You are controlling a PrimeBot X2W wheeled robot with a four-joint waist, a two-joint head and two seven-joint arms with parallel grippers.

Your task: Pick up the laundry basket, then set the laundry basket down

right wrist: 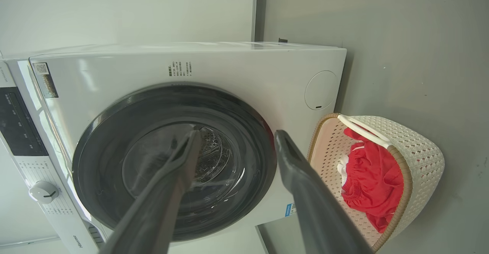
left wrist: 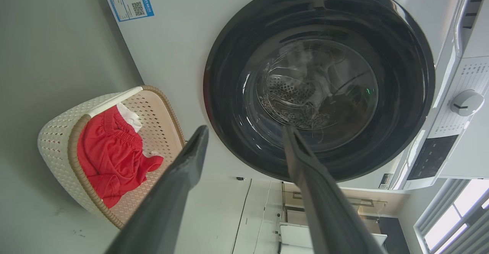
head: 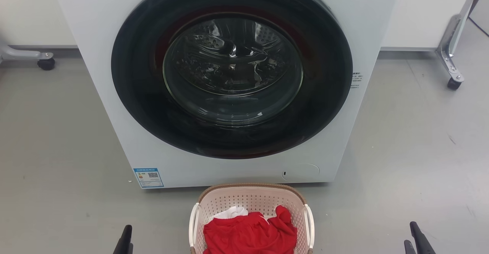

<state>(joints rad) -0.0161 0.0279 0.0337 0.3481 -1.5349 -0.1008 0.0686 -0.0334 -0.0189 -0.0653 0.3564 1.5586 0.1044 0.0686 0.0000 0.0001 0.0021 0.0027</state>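
The laundry basket is small, pale pink and perforated, with a brown rim and white side handles. It stands on the grey floor just in front of the washing machine, at the bottom middle of the head view. A red garment and a bit of white cloth lie inside it. My left gripper shows low at the basket's left and my right gripper low at its right, both well apart from it. In the left wrist view my left gripper is open and empty, with the basket off to its left. My right gripper is open and empty too, with the basket beside it.
The white front-loading washer has its dark round door shut. A caster leg stands at the far left of the floor and a wheeled metal frame at the far right. Grey floor lies on both sides of the basket.
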